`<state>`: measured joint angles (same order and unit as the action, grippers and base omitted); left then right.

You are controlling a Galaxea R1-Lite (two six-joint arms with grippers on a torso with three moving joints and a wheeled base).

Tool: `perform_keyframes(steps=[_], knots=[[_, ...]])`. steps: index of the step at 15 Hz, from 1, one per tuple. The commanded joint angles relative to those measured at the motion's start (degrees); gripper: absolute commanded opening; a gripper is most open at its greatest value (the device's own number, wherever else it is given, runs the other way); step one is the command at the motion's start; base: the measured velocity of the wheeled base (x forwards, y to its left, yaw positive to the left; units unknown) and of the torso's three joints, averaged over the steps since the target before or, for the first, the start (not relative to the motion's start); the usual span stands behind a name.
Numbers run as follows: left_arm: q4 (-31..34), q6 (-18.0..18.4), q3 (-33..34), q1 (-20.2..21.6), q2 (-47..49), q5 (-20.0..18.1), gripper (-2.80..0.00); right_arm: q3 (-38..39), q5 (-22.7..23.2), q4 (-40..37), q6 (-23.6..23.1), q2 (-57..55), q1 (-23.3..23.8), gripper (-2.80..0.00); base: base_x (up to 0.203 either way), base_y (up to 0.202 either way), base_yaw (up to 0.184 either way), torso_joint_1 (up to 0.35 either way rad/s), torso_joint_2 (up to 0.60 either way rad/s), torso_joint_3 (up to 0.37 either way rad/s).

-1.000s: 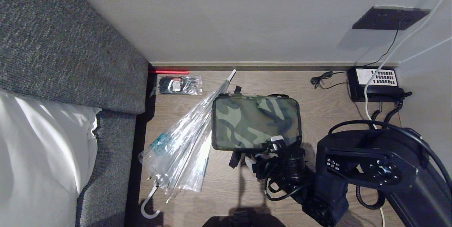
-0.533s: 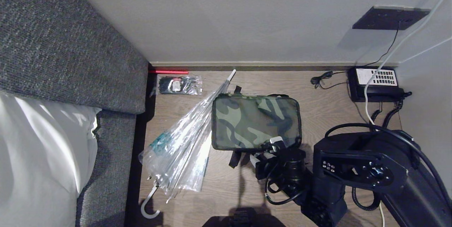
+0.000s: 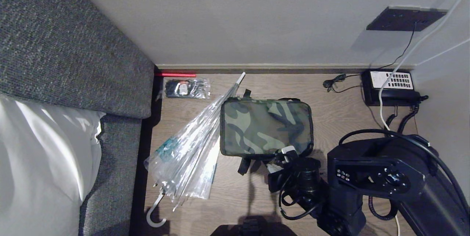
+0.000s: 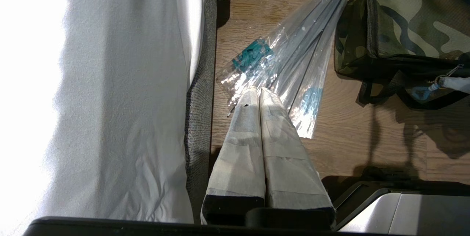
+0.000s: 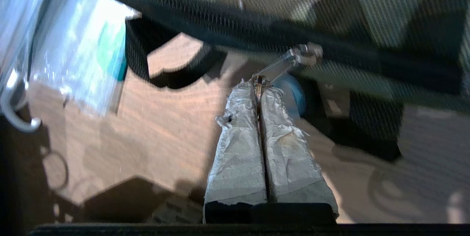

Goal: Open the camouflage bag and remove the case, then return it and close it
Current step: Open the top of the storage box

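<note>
The camouflage bag lies flat and zipped on the wood floor, and its near corner also shows in the left wrist view. At the bag's near edge my right gripper is shut on the metal zipper pull. The pull's ring is pinched between the taped fingertips of this right gripper, and a small blue tag hangs beside them. The case is in plain view. My left gripper hangs parked and shut, empty, above the floor by the bed.
A clear plastic umbrella lies against the bag's left side. A grey bed with a white sheet fills the left. A telephone with cords sits at the back right. A plastic packet lies by the wall.
The right gripper's fingers have closed on the zipper pull at the bag's near edge, and the wrist has edged slightly back toward me. The bag has not moved.
</note>
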<state>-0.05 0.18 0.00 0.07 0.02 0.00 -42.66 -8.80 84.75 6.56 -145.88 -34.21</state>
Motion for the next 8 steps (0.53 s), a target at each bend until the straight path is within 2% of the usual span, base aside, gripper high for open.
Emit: perform_keyframes(steps=[1, 5, 8], knots=[[0.0, 0.0, 0.0, 0.0, 0.0, 0.0, -2.8, 1.6, 0.0, 0.2, 0.0, 1.8, 0.0, -2.8, 0.0, 0.0, 0.0, 0.0, 0.0, 0.0], [0.0, 0.0, 0.0, 0.0, 0.0, 0.0, -2.8, 2.6, 0.0, -2.7, -2.6, 4.1, 1.3, -2.8, 0.0, 0.0, 0.0, 0.0, 0.0, 0.0], [0.0, 0.0, 0.0, 0.0, 0.0, 0.0, -2.8, 2.7, 0.2, -4.8, -2.8, 6.3, 3.5, -2.8, 0.0, 0.0, 0.0, 0.0, 0.0, 0.0]])
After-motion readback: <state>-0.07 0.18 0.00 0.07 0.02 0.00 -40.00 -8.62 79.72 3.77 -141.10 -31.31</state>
